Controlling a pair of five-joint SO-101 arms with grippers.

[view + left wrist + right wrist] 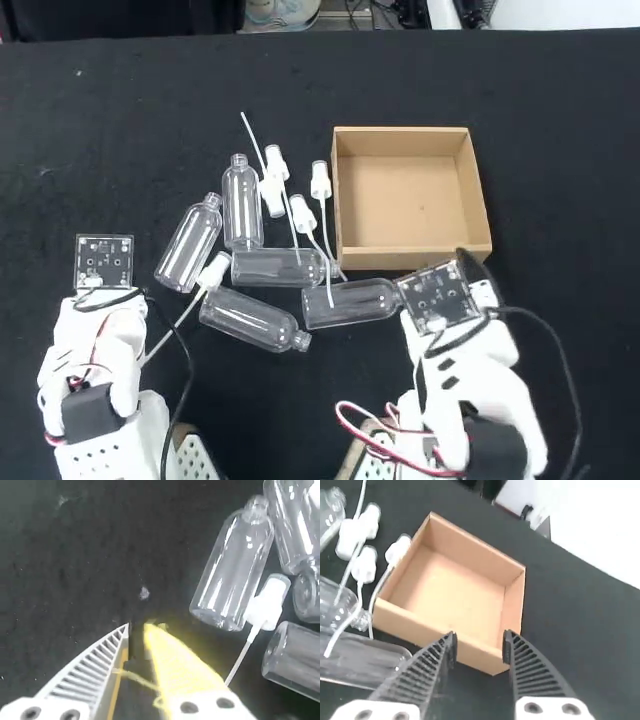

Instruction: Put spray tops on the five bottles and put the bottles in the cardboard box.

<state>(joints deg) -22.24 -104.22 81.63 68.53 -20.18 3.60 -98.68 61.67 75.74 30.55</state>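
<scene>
**A:** Where's the cardboard box (pixel 400 258)?

**B:** On the black surface (pixel 560 150), open side up.

**A:** And the bottles (pixel 241 205)?

**B:** All five lie on their sides on the left arm's side of the box, necks bare. The nearest bottle (pixel 345 303) is just beside the box's front wall. Loose spray tops (pixel 320 180) lie among them, one close to the box's side wall.

**A:** The grippers?

**B:** The right gripper (pixel 480 637) hangs over the box's front corner, fingers spread, holding nothing. The left gripper (pixel 137 628) is well apart from the box, beyond the bottles. Its fingers are barely apart, nothing between them.
</scene>
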